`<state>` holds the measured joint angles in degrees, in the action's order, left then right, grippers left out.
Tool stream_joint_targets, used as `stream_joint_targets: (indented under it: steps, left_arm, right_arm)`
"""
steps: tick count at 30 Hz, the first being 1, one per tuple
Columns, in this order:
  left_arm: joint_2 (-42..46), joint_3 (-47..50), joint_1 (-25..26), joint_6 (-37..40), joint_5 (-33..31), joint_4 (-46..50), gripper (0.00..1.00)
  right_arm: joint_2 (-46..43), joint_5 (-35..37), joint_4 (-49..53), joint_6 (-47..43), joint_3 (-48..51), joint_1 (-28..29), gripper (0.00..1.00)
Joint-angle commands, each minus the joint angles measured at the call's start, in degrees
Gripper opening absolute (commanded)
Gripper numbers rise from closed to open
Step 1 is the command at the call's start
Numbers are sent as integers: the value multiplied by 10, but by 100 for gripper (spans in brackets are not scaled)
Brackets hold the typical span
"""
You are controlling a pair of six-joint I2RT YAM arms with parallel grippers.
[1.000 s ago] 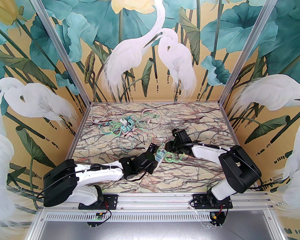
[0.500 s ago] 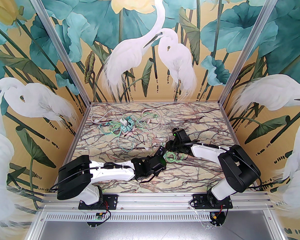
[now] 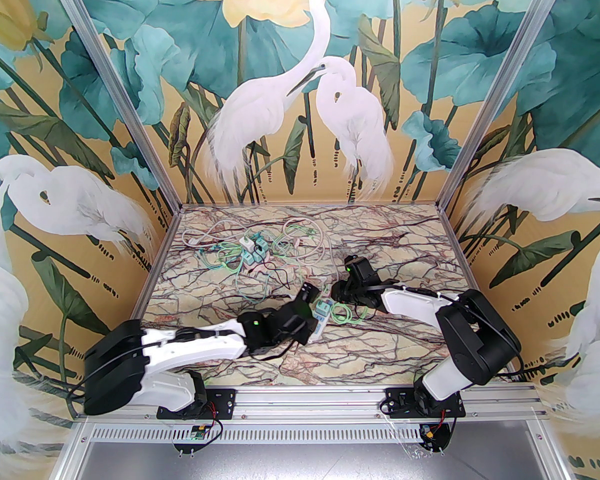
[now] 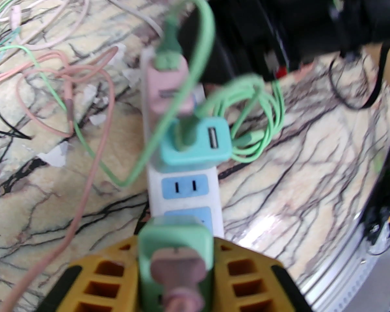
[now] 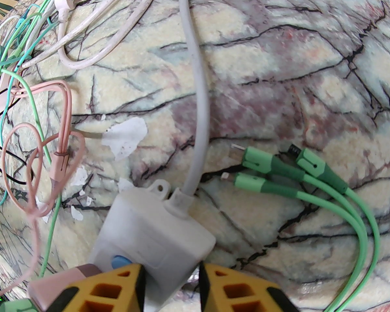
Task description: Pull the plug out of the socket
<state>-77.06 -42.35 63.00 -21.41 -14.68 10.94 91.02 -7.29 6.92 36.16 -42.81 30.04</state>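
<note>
Lies low toward mid-table with left gripper (image 4: 175, 255) clamped on green plug (image 4: 174, 236); with right gripper (image 5: 170, 271), pinches end of socket strip (image 5: 152, 229).

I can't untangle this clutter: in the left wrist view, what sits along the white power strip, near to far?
On the power strip: green plug in the left gripper → empty blue socket → teal USB charger → pink charger.

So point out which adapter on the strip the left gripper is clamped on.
The light green adapter, nearest the wrist camera, held in the left gripper; the teal adapter and pink adapter stand farther along the strip, ungripped.
</note>
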Motion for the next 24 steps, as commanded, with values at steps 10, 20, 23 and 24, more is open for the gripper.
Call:
stream_joint_targets:
  steps: [10, 20, 23, 24]
  left_arm:
    - [49, 25, -63, -1, -45, 59, 4]
    - [18, 37, -168, -22, -79, 92, 9]
    - [5, 33, -185, -27, -78, 96, 13]
    - [1, 32, -188, -26, -70, 94, 16]
  right_arm:
    - [-39, 55, 82, -41, -7, -4, 39]
    - [-170, 39, 116, -85, -72, -5, 54]
    - [-201, 36, 119, -85, -66, -4, 57]
    - [-211, 34, 118, -87, -61, -4, 58]
